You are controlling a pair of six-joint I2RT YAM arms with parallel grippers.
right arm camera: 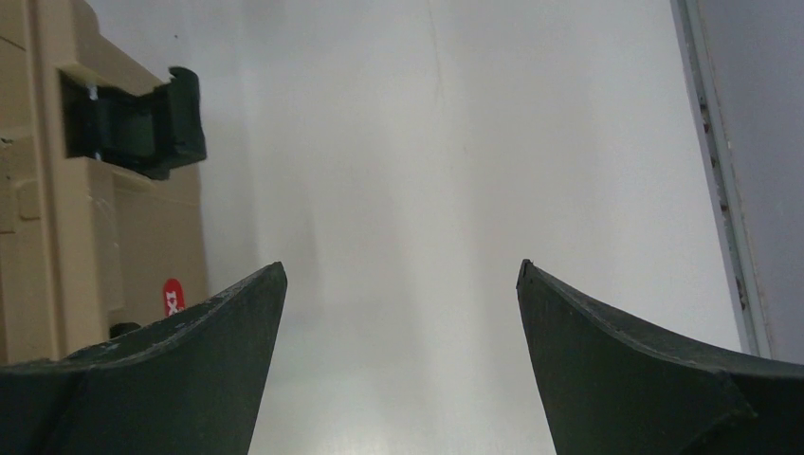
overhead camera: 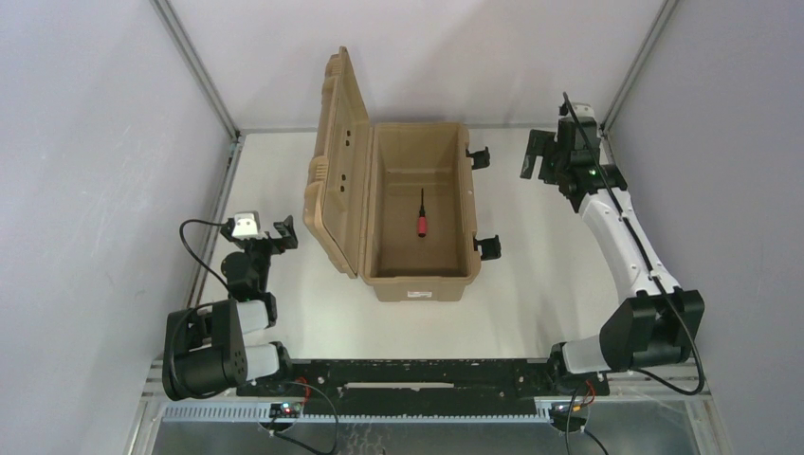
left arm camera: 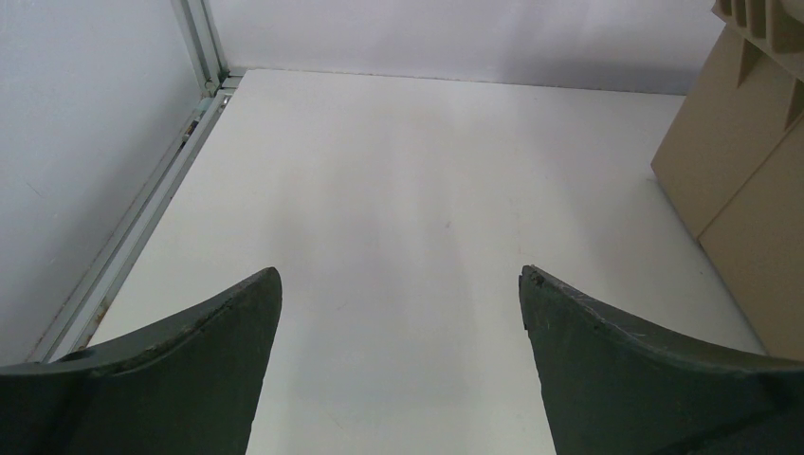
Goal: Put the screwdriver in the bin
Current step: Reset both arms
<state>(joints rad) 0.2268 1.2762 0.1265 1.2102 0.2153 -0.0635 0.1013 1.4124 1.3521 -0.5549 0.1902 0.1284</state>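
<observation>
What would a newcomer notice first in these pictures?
The large tan plastic tool box stands open mid-table, its ribbed lid swung up on its left. A small red-handled screwdriver lies on its floor. The left gripper and right gripper sit open and empty on either side.

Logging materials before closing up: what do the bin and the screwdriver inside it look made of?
Bin: matte tan moulded plastic, by its ribbing. Screwdriver: red handle, probably plastic; thin dark shaft, likely metal, too small to confirm.
</observation>
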